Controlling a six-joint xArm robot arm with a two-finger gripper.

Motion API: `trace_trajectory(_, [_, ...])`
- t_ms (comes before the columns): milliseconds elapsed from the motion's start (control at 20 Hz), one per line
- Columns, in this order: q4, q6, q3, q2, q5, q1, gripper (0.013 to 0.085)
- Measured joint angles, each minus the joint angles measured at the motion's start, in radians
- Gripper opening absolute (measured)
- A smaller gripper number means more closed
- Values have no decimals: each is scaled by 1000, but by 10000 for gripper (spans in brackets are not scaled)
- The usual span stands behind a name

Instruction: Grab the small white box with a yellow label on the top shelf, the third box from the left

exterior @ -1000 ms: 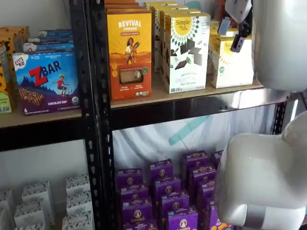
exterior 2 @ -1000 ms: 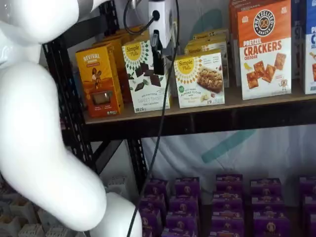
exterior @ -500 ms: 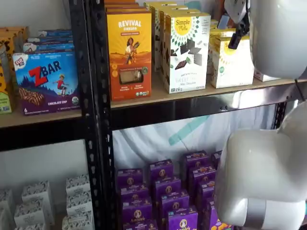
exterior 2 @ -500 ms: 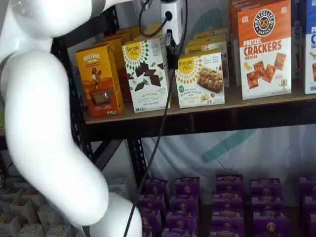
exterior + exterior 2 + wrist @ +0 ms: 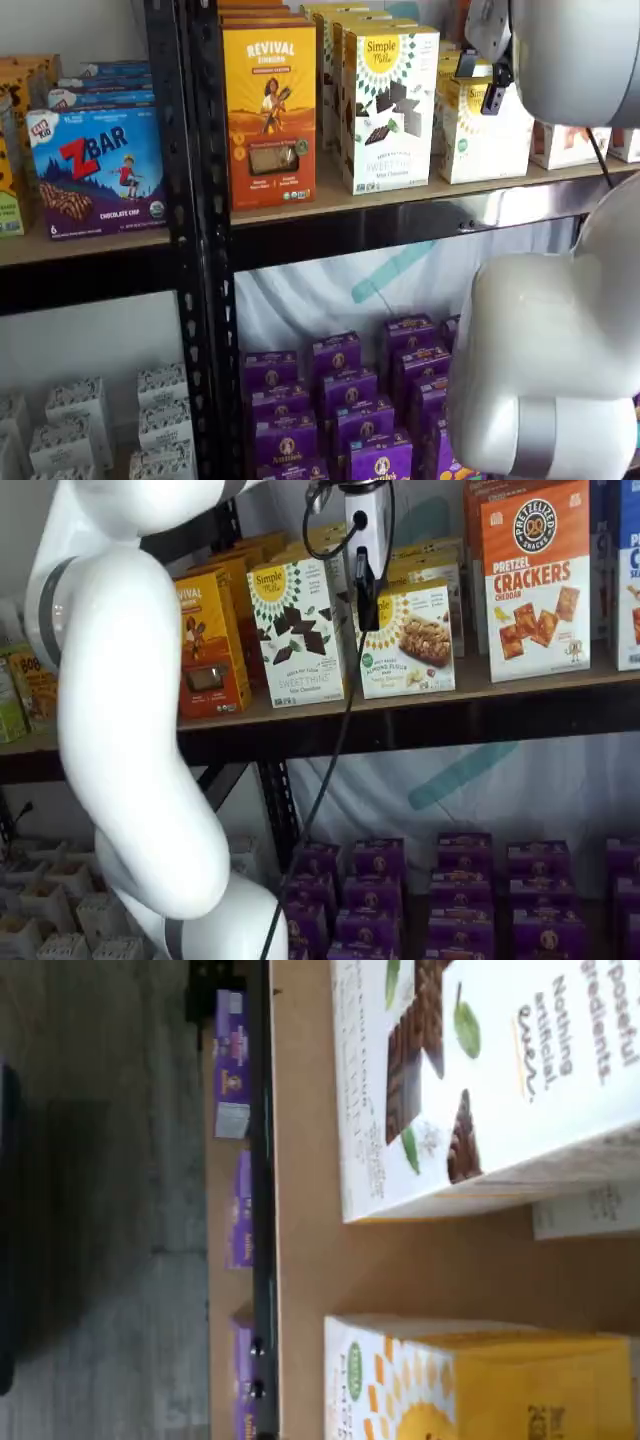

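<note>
The small white box (image 5: 412, 640), a short cream carton with a yellow sunburst, stands on the top shelf (image 5: 520, 686); it also shows in a shelf view (image 5: 487, 135) and in the wrist view (image 5: 440, 1390). My gripper (image 5: 366, 605) hangs in front of the gap between this box and the taller white chocolate carton (image 5: 296, 630), level with the box's upper left edge. In a shelf view only its black fingers (image 5: 491, 98) show side-on before the box. A gap between the fingers shows. No box is held.
An orange Revival box (image 5: 270, 110) stands left of the tall carton (image 5: 390, 105). An orange pretzel cracker box (image 5: 535, 580) stands right of the small box. Purple boxes (image 5: 460, 880) fill the shelf below. A black upright (image 5: 190, 240) and a ZBar box (image 5: 95, 170) lie further left.
My gripper has moved right along the top shelf, from in front of the tall chocolate carton to the small white box's left edge. The arm has swung right with it.
</note>
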Motion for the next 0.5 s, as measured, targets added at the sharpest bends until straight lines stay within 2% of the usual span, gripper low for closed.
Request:
trace_trajectory(150, [3,4,-10,15,14,3,850])
trace_trajectory(500, [-62,32,-56,57,84,36,850])
